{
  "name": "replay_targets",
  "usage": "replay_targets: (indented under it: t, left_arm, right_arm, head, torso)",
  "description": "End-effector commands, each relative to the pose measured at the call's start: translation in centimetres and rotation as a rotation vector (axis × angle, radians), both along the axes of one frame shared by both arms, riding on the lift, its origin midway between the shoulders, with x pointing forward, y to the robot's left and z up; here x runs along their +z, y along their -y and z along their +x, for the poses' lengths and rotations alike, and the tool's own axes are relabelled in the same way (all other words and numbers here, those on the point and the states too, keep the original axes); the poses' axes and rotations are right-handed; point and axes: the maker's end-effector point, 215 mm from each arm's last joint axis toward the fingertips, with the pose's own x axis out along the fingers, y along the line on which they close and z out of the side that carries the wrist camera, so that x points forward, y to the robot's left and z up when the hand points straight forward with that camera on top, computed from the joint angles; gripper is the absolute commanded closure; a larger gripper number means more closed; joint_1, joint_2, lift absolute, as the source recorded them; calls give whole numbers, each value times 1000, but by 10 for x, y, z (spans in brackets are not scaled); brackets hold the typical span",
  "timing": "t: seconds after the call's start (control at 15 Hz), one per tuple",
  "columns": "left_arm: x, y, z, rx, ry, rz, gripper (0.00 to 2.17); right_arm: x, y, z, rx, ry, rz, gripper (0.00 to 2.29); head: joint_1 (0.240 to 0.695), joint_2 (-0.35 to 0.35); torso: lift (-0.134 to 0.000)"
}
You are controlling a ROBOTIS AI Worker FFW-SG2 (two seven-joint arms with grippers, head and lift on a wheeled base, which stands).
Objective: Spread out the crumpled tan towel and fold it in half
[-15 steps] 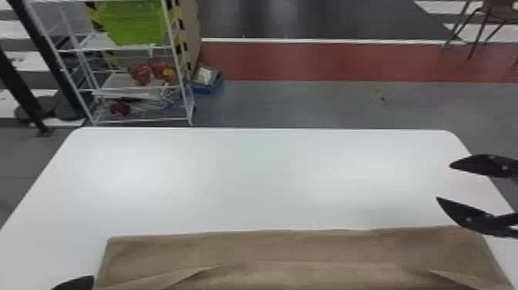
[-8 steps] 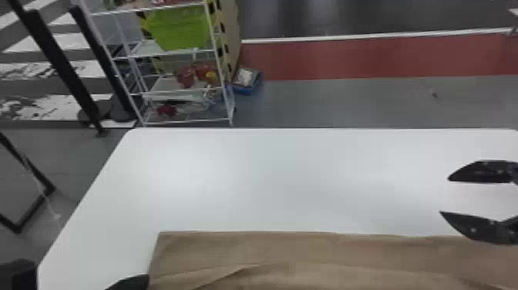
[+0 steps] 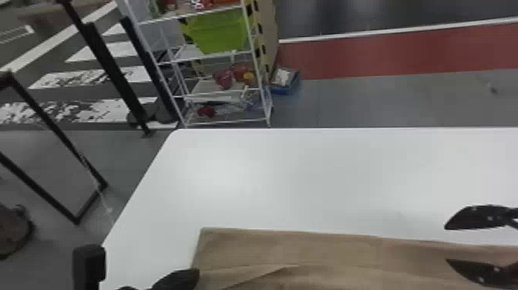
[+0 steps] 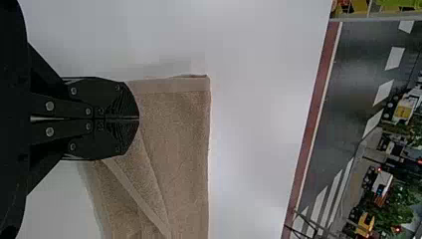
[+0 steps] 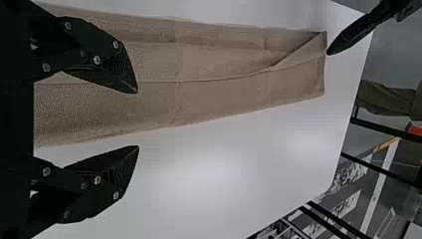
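Towel (image 3: 327, 252) lies strip-like, creased; left end effector (image 3: 194, 275) closed, perhaps pinching it, right end effector (image 3: 446, 244) part open, empty.

Clock read from the visible middle of the table (image 3: 308, 173), head view. Towel (image 3: 347, 250): on table, 6 o'clock. Left gripper (image 3: 197, 273): 8 o'clock. Right gripper (image 3: 446, 244): 4 o'clock. Rack (image 3: 189, 53): behind table, 11 o'clock, bin (image 3: 217, 32) on it.

Tan towel (image 3: 327, 248) | folded strip | diag. flap, L end | flat on wht tbl (image 3: 308, 173)
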Motion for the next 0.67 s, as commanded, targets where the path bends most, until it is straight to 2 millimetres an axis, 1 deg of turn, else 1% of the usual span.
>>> replay_targets:
  t: [0.0, 0.07, 0.13, 0.27, 0.33, 0.53, 0.6]
  left_arm:
    - [2, 3, -1, -1, -3, -3, 1409]
    - [2, 3, -2, -1, -5, -3, 1409]
    - [2, 2, -2, -1, -5, -1, 1409]
    - [1, 3, -3, -2, -10, -6, 1396]
    - [1, 3, -3, -1, -12, -7, 1396]
    - [0, 2, -3, 1, -11, -2, 1396]
    - [0, 2, -3, 1, -12, -1, 1396]
  right_arm:
    - [-12, -7, -4, 20, -48, 5, 586]
    - [-21, -13, -8, 27, -93, 22, 589]
    - [-32, -18, -12, 35, -128, 20, 640]
    - [-49, -35, -18, 69, -176, 23, 650]
    - [-56, -41, -19, 75, -203, 22, 650]
    - [-61, -59, -16, 94, -228, 28, 650]
    - [-64, -60, -13, 92, -238, 26, 650]
  head:
    - [695, 289]
    - [695, 292]
    - [695, 296]
    - [695, 309]
    - [695, 331]
    - [695, 350]
    - [695, 350]
  torso:
    - [-122]
    - [-122]
    - [-122]
    - [-122]
    - [-122]
    - [-122]
    - [-122]
